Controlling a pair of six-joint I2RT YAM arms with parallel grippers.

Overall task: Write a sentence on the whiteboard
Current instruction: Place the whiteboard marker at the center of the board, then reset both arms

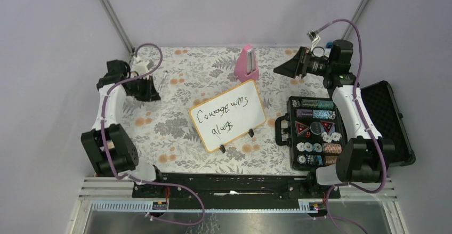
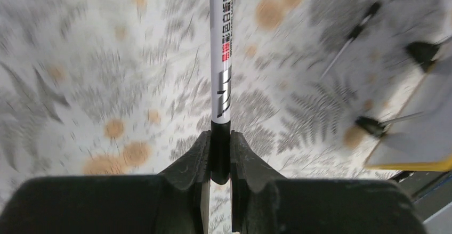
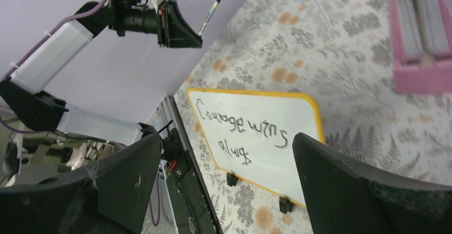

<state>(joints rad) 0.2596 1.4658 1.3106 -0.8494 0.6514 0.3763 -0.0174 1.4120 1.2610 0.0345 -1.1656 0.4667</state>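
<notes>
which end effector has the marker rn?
The left end effector: its jaws clamp the dark end of the white marker. The right end effector stands wide open and empty.

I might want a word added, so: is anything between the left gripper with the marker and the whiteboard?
Nothing visible does. Only floral tablecloth lies between the left gripper, shut on the white marker pen, and the small orange-rimmed white whiteboard. The pink plastic holder stands beyond the board, off that path.
</notes>
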